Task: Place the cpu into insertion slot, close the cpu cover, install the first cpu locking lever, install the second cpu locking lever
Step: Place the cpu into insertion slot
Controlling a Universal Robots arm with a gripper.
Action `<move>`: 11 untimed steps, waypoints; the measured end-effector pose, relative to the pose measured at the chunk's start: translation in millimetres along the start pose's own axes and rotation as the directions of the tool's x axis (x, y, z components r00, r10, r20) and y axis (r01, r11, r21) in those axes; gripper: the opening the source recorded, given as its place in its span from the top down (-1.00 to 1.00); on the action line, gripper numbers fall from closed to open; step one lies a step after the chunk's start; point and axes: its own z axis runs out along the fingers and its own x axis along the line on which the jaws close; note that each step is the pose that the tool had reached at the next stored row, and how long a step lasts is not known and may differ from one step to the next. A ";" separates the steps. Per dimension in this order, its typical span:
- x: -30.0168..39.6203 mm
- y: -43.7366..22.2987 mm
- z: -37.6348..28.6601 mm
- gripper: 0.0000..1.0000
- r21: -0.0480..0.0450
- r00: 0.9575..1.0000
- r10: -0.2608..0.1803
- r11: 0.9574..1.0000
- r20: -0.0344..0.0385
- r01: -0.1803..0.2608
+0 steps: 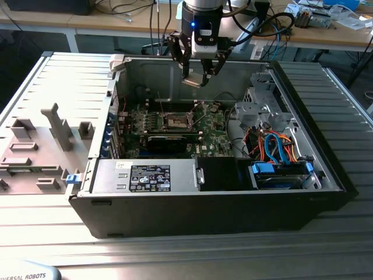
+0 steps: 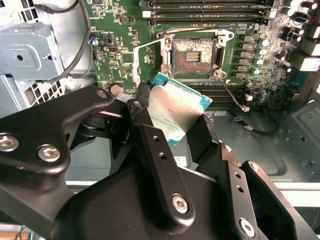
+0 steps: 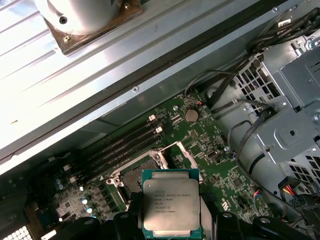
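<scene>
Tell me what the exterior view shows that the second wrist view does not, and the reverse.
Exterior view: the whole open computer case, the grey fixtures at the exterior view's left, and orange and blue cables inside the case. Second wrist view: the insertion slot with bare contacts, nothing seated in it. Both: the gripper shut on the cpu above the green motherboard.

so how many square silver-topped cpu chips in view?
1. The small, flat, square, silver-topped cpu is held by the gripper above the green motherboard; the square dark-centred insertion slot is empty. Hidden spares can't be ruled out.
</scene>
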 end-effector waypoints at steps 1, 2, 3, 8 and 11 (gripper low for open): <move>0.0 0.0 0.0 -0.08 0.000 1.000 0.001 1.000 0.000 -0.001; 0.0 0.0 0.0 -0.08 0.000 1.000 0.001 1.000 0.000 -0.001; 0.0 0.0 0.0 -0.08 0.000 1.000 0.001 1.000 0.000 -0.001; 0.0 0.0 0.0 -0.08 0.000 1.000 0.004 1.000 0.000 -0.004; 0.0 0.0 0.0 -0.08 0.000 1.000 0.005 1.000 0.000 -0.005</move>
